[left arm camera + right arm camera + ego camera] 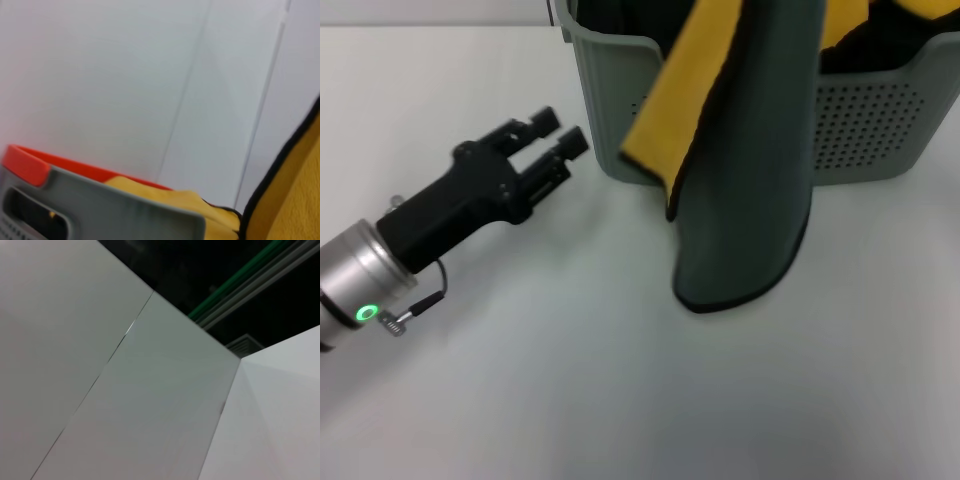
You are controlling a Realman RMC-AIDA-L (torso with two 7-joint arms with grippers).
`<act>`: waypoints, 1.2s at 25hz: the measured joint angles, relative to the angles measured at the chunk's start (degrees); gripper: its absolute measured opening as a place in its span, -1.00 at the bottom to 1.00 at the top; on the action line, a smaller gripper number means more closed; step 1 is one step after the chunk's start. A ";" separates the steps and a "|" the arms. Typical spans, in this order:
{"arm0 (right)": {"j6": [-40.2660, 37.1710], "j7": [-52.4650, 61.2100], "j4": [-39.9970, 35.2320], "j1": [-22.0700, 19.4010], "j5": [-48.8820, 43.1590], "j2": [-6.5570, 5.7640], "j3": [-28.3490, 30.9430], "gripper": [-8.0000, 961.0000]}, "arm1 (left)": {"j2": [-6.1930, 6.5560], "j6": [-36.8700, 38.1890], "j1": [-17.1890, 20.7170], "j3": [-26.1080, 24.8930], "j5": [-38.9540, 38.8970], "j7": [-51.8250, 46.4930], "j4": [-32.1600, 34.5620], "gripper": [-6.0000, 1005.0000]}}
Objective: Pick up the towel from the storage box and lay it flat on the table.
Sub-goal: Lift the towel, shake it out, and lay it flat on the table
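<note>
White, smooth tabletop (570,380) fills my head view, with the grey-green perforated plastic storage box (880,130) standing at its far side. Hanging in front of that box I see the soft towel (750,190), dark grey-green face out, yellow side folded back, black-edged; its upper end runs out of view and its lower edge hangs above the tabletop. My left hand (560,133) hovers beside the box, fingers narrowly parted, holding nothing.

From my left wrist, I see the box rim (125,210), yellow cloth inside it, and the towel's black-edged yellow side (295,200).

My right wrist shows white wall panels (125,390) and a dark area beyond them; I cannot tell that hand's state.
</note>
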 joint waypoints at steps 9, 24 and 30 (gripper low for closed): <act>5.46 -0.77 1.08 2.79 0.69 0.21 -0.76 -0.91 | -0.22 9.11 1.09 3.84 0.12 6.67 -0.38 0.00; 7.38 -2.89 7.56 10.26 2.95 0.24 -1.35 -0.90 | -0.74 3.92 -5.54 6.21 -6.30 20.23 -10.24 0.02; 7.15 -2.90 5.70 10.03 3.18 0.24 -1.54 -0.89 | -0.77 3.33 -5.03 6.13 -8.80 22.49 -10.33 0.02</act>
